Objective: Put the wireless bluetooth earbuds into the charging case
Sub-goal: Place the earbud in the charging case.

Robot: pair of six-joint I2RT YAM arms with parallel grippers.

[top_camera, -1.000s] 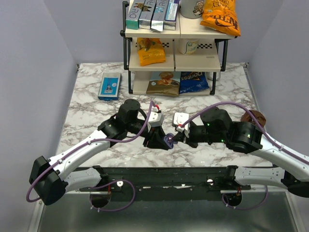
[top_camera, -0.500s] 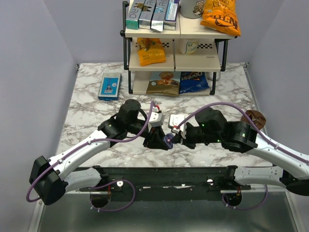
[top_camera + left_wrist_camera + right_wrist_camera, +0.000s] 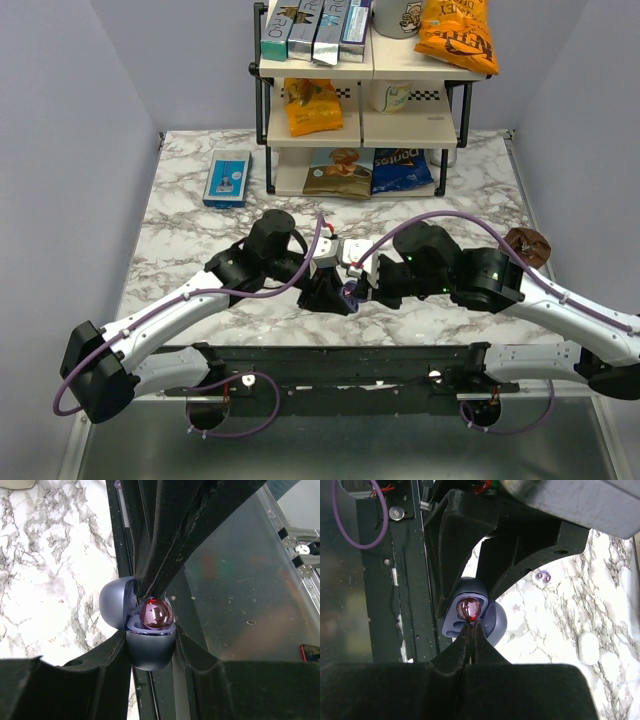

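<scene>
Your two arms bend inward and meet well above the near middle of the counter (image 3: 180, 250). The left gripper (image 3: 338, 296) and the right gripper (image 3: 358, 291) point at each other, tips almost touching. The charging case (image 3: 349, 291) is a small purplish spot between them. How the fingers stand is too small to tell from here. Well behind, a blue box (image 3: 228, 178) lies flat just left of a snack rack (image 3: 360, 110).

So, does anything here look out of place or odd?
One thing: a small purple piece, perhaps the second earbud, lies loose on the marble table, apart from the open charging case held in the left tool. Nothing looks spilled or broken.
</scene>
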